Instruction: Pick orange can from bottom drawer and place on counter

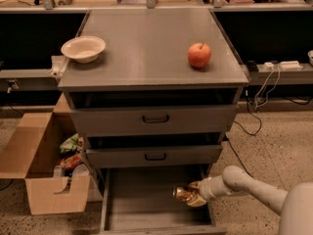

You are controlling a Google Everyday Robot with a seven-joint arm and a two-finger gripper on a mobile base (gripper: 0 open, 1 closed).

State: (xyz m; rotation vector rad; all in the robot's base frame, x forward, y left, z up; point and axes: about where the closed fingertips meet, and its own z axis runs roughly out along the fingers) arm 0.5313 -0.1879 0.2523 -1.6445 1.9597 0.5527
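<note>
Camera view: hand (190,196) grips can (181,194), btm drawer (142,205).

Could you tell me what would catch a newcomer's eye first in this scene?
A white arm reaches from the right into the open bottom drawer, its hand against a shiny orange can at the drawer's right side. Next comes the red apple on the counter, right side, with a pale bowl at the left edge.

A: Any lettering on the orange can (182,194)?
B: None legible, just glare, held there in the gripper (190,198) low over the bottom drawer (142,202)
A: The cardboard box (44,192), the packets (71,144) inside?
B: Colours only, no words or numbers to read anywhere
</note>
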